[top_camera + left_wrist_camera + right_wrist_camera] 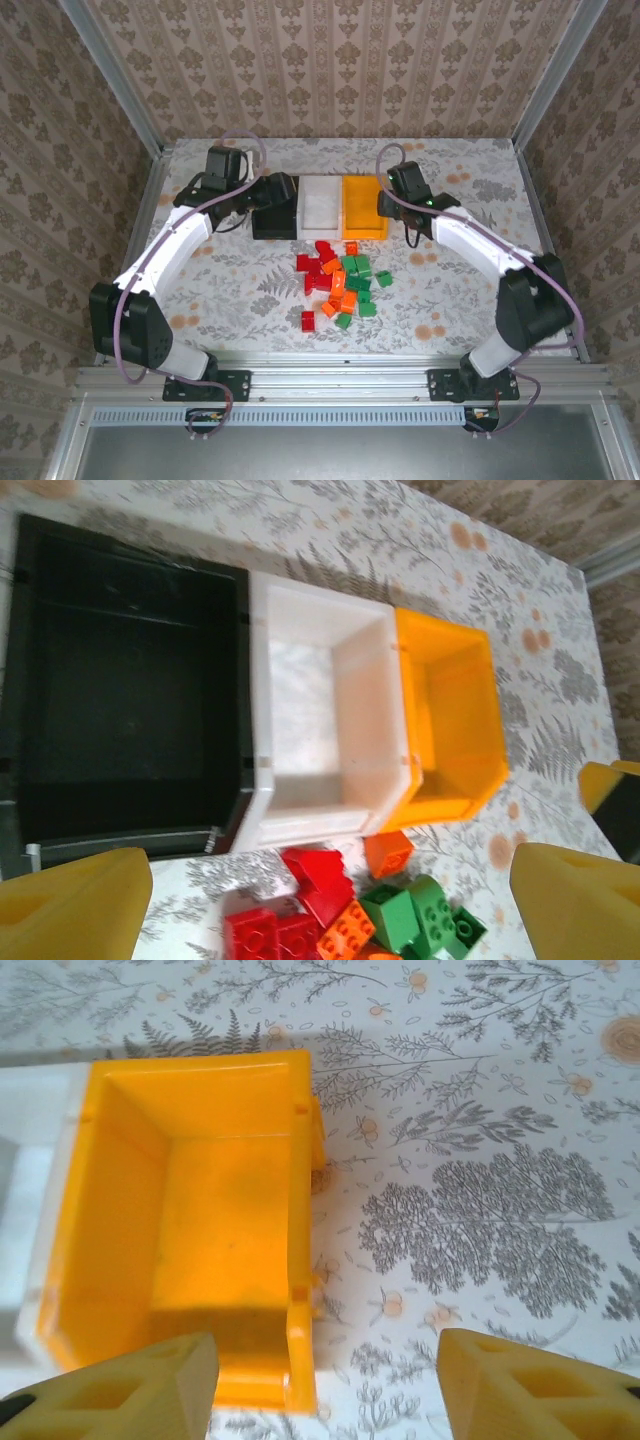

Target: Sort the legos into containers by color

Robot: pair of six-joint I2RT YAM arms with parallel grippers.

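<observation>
**Containers.** Three open bins stand in a touching row at the far middle of the counter (220, 290): black bin (120, 690) on the left, white bin (310, 700) in the middle, yellow-orange bin (200, 1230) on the right. In the wrist views all three interiors look bare, with no brick inside.

**Legos.** The red, orange and green legos (338, 285) lie in one mixed heap on the counter just in front of the bins, red mostly to the left and green to the right. One red brick (308, 320) sits a little apart on the near side.

**Left pincer** (325, 905). Spread wide and empty, it hangs above the near edge of the row, by the black and white bins.

**Right pincer** (335, 1390). Fingers parted with nothing between them, it is poised over the near right corner of the yellow-orange bin.

**Progress.** Judged at the very start: no colour is sorted and the whole heap is left to move.
</observation>
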